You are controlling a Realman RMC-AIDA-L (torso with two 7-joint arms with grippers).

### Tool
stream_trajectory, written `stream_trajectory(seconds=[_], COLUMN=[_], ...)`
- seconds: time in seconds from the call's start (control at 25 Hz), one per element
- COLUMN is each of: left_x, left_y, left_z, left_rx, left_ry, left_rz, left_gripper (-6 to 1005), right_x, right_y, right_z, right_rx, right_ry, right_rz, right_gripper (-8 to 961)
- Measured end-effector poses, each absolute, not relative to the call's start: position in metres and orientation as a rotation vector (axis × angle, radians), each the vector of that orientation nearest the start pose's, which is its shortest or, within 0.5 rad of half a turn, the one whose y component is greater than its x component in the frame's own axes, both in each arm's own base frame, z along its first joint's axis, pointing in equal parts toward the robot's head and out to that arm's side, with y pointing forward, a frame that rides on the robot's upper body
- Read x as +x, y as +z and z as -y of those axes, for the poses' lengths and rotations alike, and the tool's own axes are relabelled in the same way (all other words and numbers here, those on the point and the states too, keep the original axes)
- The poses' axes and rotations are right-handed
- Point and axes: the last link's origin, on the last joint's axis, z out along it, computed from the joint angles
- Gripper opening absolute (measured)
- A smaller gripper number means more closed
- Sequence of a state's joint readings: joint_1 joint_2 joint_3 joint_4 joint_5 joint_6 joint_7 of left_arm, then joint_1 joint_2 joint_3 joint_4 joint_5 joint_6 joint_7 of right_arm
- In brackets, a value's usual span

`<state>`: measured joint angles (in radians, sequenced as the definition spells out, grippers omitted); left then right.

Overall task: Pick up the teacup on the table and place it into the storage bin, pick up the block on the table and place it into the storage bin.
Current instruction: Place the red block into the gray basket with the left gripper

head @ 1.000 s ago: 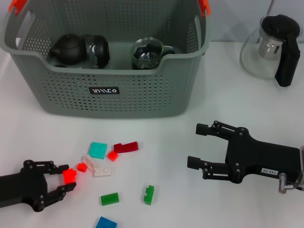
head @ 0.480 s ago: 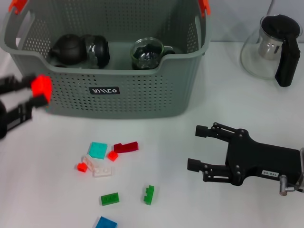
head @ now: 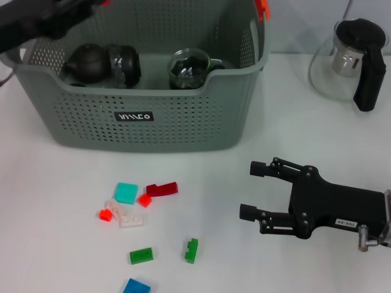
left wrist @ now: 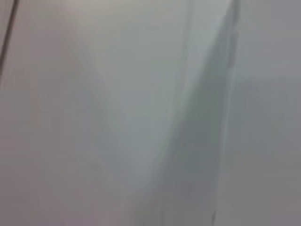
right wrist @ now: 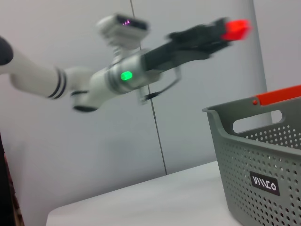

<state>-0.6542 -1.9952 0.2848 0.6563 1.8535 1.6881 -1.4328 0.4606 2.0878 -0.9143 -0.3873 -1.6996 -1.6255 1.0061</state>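
The left hand is rising from the counter's near left side, where it was gripping the red block, and is now carrying that block high above the storage bin's left rim.

The storage bin is open at the top; a black teapot and glass cups fill its 6 o'clock side.

We see a white table, the grey perforated storage bin at its far side, a glass teapot far right, small blocks in red, teal, green, blue and clear scattered near the front left
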Motion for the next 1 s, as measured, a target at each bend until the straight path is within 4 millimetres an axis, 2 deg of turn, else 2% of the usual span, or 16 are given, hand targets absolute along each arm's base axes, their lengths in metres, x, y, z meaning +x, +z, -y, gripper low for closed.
stream_trajectory(seconds=[0.12, 0.28, 0.48, 0.64, 0.84, 1.0], left_x=[-0.215, -0.197, -0.174, -0.162, -0.162, -0.157], left_y=[0.092, 0.08, 0.068, 0.053, 0.035, 0.032], left_z=[-0.404, -0.43, -0.447, -0.457, -0.469, -0.468], left_rx=[-2.397, -2.442, -2.481, -2.452, -2.325, -2.298], left_ry=[-1.003, -0.745, -0.334, -0.114, 0.052, 0.056], left_rz=[0.576, 0.686, 0.671, 0.614, 0.632, 0.604], left_gripper=[455, 460, 467, 473, 480, 486], right_x=[0.258, 0.258, 0.255, 0.254, 0.253, 0.254], right_y=[-0.049, -0.049, -0.049, -0.049, -0.049, -0.048], right_z=[-0.277, -0.277, -0.279, -0.28, -0.281, -0.28], right_rx=[-2.762, -2.761, -2.764, -2.765, -2.764, -2.76], right_ry=[1.013, 1.013, 1.016, 1.019, 1.023, 1.022], right_rz=[-0.424, -0.425, -0.414, -0.406, -0.403, -0.405], right_gripper=[909, 909, 910, 910, 910, 910])
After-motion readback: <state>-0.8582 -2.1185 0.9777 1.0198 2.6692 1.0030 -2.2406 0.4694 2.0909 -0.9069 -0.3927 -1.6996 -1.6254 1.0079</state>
